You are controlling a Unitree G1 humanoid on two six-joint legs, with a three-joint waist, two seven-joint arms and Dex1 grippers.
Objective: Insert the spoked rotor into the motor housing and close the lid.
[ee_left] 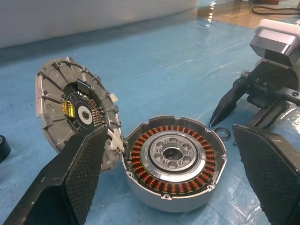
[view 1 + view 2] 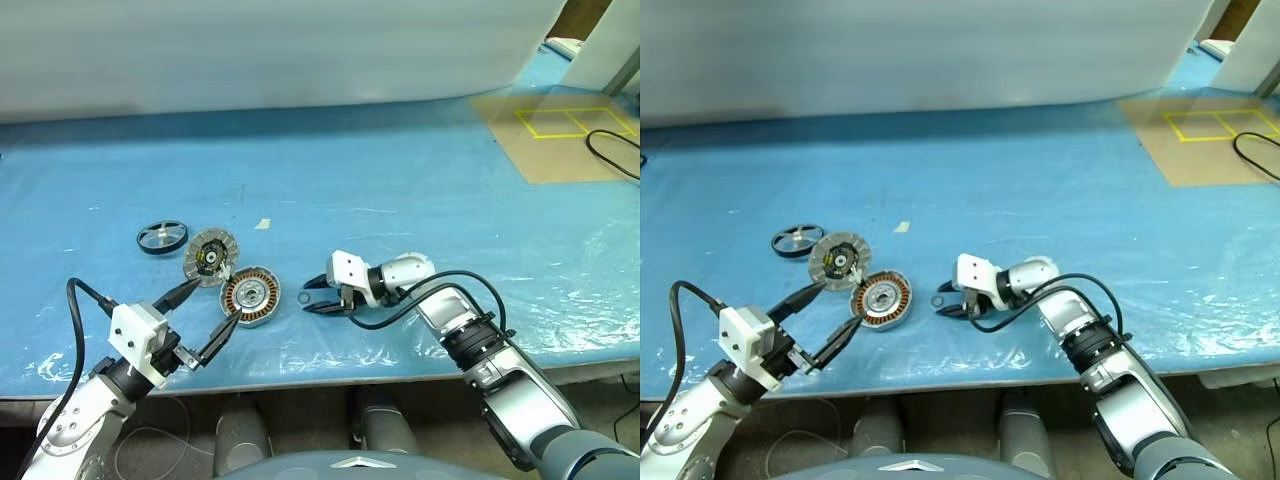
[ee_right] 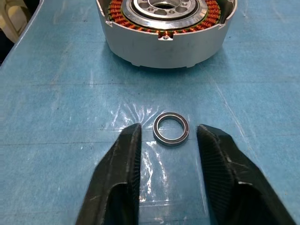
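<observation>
The spoked rotor [image 2: 162, 238], a black-rimmed wheel, lies flat on the blue table at the left. Beside it the lid [image 2: 210, 256] leans tilted against the motor housing [image 2: 251, 297], its segmented face and dark hub showing. The housing sits open side up with its copper windings [image 1: 140, 154] visible. My left gripper [image 2: 212, 307] is wide open, level, with its fingers flanking the housing's near-left side and holding nothing. My right gripper [image 3: 169, 129] is open, with one finger on each side of a small metal ring [image 3: 171, 128] that lies on the table right of the housing.
A brown board with yellow tape squares [image 2: 565, 135] and a black cable [image 2: 612, 150] lie at the back right. A small scrap of tape [image 2: 262, 224] sits behind the parts. The table's front edge [image 2: 330, 372] runs just below both grippers.
</observation>
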